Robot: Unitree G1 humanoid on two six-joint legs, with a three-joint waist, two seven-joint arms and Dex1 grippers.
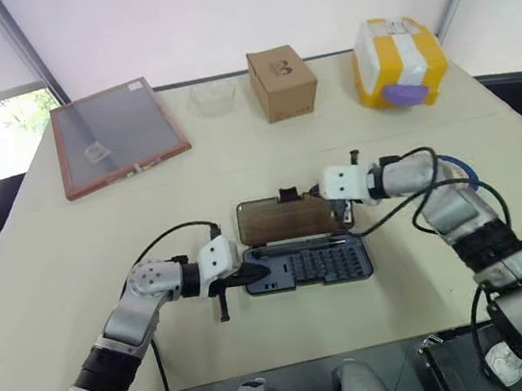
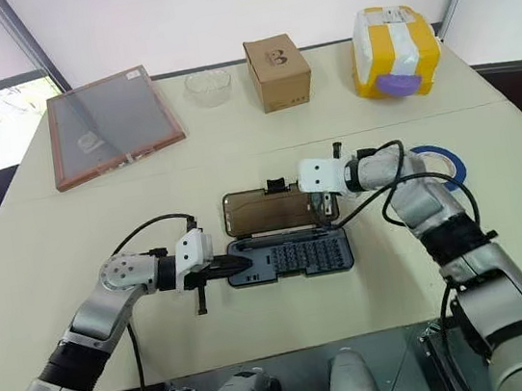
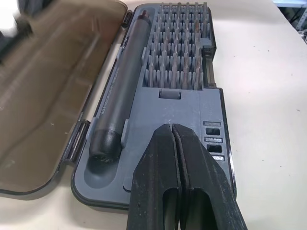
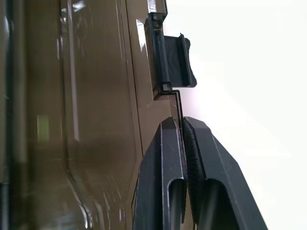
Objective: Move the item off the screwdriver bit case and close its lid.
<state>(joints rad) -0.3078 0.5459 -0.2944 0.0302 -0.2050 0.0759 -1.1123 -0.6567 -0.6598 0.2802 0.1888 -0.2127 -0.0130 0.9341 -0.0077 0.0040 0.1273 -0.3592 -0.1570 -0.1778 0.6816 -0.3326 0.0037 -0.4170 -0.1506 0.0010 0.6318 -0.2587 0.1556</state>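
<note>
Tabletop [image 2: 262, 341] holds open screwdriver bit case [image 2: 289, 255], bits inside; left claw [image 2: 244, 267] closed, right claw [image 4: 182, 129] pinching lid [image 2: 278, 210].

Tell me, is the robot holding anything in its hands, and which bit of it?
The right gripper pinches the lid by its thin edge beside the black latch tab. The left gripper, shut, holds nothing.

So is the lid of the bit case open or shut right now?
Open. The lid lies back beside the grey-blue tray, leaving the rows of bits uncovered. The right gripper is pinched shut on its rim.
</note>
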